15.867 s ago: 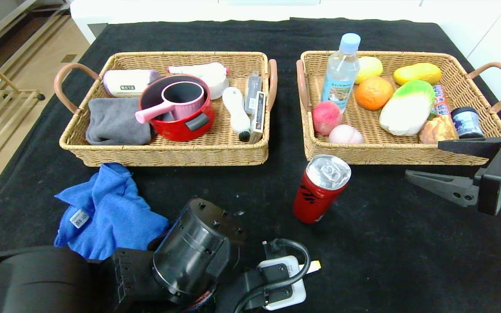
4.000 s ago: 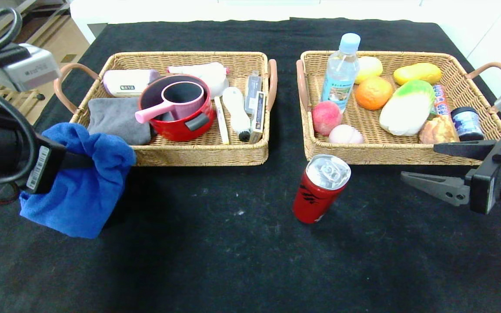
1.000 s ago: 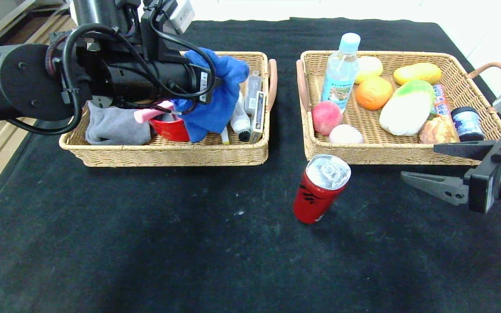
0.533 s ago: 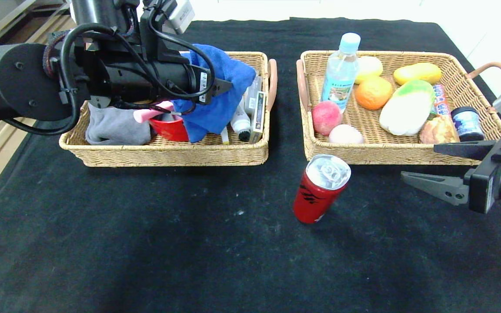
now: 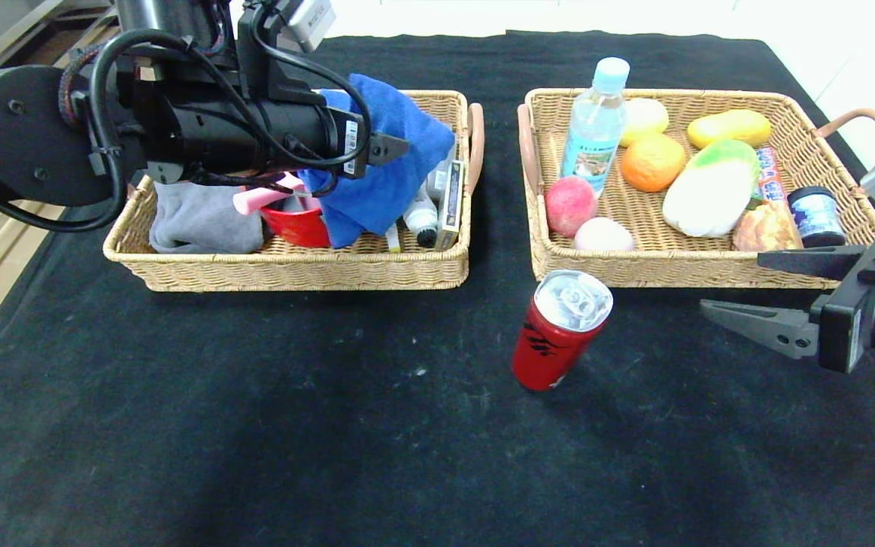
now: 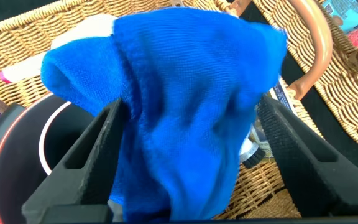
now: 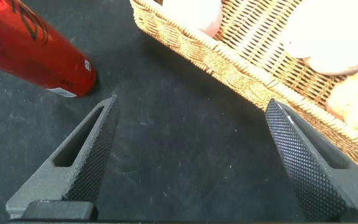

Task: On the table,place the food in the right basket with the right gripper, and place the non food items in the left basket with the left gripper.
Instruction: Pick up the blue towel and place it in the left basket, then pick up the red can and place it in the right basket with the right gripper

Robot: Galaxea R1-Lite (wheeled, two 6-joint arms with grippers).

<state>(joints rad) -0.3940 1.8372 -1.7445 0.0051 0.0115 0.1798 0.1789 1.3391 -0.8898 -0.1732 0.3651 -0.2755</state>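
The left gripper (image 5: 396,148), a black two-finger claw on a thick black wrist, hovers over the left basket (image 5: 293,270), a tan woven wicker tray with brown loop handles. Its fingers (image 6: 82,165) stand spread wide on either side of the bright blue cloth (image 5: 384,167). The cloth bulges between them; whether it touches the inner faces cannot be told. The cloth drapes over the red pot (image 5: 297,226) and the neighbouring items inside the left basket.

The right gripper (image 5: 749,292), a matching black claw, hangs low over the black-cloth table (image 5: 407,441), just in front of the right basket (image 5: 680,270), the twin wicker tray. Its fingers (image 7: 82,158) are fully apart with nothing between them.

The red can with silver top (image 5: 559,328) stands upright on the table, near the front wall of the right basket, between the two baskets' front edges. The clear bottle with pale blue cap (image 5: 595,125) and the orange fruit (image 5: 652,162) sit inside the right basket.
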